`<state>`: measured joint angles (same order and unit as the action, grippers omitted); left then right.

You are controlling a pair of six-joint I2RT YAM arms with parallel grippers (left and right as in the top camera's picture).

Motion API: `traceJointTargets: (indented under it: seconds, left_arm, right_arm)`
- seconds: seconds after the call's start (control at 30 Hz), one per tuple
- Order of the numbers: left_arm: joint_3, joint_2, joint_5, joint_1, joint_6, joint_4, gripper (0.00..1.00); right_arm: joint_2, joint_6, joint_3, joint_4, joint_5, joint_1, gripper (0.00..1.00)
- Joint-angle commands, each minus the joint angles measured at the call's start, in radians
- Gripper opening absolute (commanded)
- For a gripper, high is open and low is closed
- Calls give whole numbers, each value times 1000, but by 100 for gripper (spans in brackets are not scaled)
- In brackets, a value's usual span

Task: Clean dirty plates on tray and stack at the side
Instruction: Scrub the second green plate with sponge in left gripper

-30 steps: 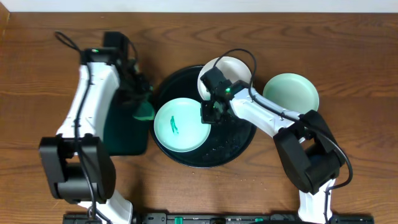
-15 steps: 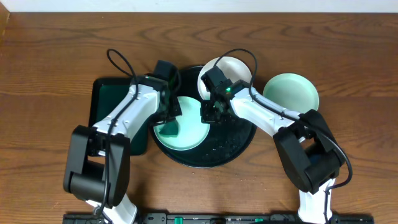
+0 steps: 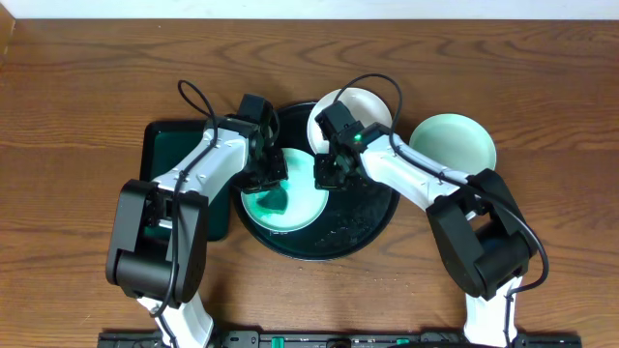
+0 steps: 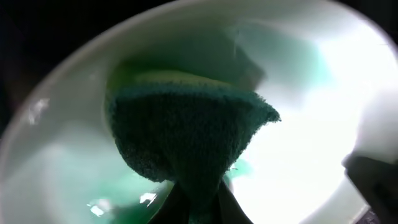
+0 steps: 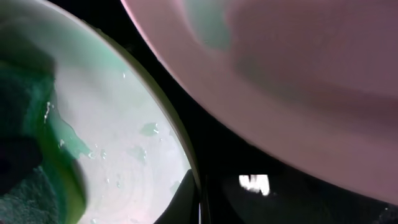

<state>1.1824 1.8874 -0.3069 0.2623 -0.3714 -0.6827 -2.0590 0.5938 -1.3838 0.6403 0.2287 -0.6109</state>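
Plates: you're looking at three, all small, round, shallow and glazed, two white with a mint tint, the rear one pinkish white. Wet plate (image 3: 302,201) is sitting in the left half of the tray (image 3: 334,249), which is round, glossy black and raised at the rim, with water drops beading on it. Rear plate (image 3: 372,104) is overlapping the tray's back rim; tilt is not readable. Side plate (image 3: 453,143) is lying on the bare wood-grain bench (image 3: 542,87) just right of the tray, and is showing the mintiest tone.

Your left claw (image 4: 196,202) is clamping the sponge (image 4: 186,137), which has a coarse dark-green scouring face with a yellow-green foam layer behind it. It is pressing the sponge into the wet plate's bowl, and green-tinted water is pooling around it. Your right claw (image 5: 199,202) is pinching that plate's right rim, fingers nearly together with the rim between them. Droplets and a green streak are showing on the glaze in the right wrist view.

Rectangular tray (image 3: 160,150), dark green, is sitting on the bench left of the round tray, partly under your left arm.
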Motion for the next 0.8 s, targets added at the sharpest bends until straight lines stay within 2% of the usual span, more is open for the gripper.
traceJointTargets:
  seconds: [0.0, 0.13, 0.2, 0.23, 0.3, 0.37, 0.47, 0.53, 0.63, 0.7, 0.77]
  left_arm:
    - [45, 45, -153, 16, 77, 34, 7]
    - [105, 21, -136, 14, 113, 29, 7]
    - [113, 2, -42, 14, 97, 23, 8]
    - [113, 0, -3, 14, 78, 16, 7]
    - [107, 2, 182, 14, -34, -37, 7]
    - [80, 3, 296, 14, -124, -74, 7]
    - [52, 3, 267, 20, -122, -76, 7]
    - [48, 3, 115, 30, -61, -111, 7]
    - [48, 3, -161, 47, 136, -162, 7]
    - [48, 3, -171, 50, 174, -154, 7]
    - [48, 3, -121, 48, 168, -111, 7]
  right_arm:
    - [-36, -15, -5, -14, -13, 0, 1]
    - [-36, -16, -5, -17, -11, 1, 1]
    - [-36, -19, -5, -13, -11, 1, 1]
    - [-36, -19, -5, -12, -11, 0, 1]
    - [-36, -19, -5, -13, -11, -1, 1]
    - [-36, -19, -5, -17, -13, -2, 1]
    - [-36, -19, -5, -18, -14, -5, 1]
    - [-36, -19, -5, -16, -14, -5, 1]
    - [-36, -23, -5, -16, -14, -5, 1]
    - [-36, -23, -5, -16, -14, -6, 1]
    - [-36, -23, -5, -15, -14, -6, 1]
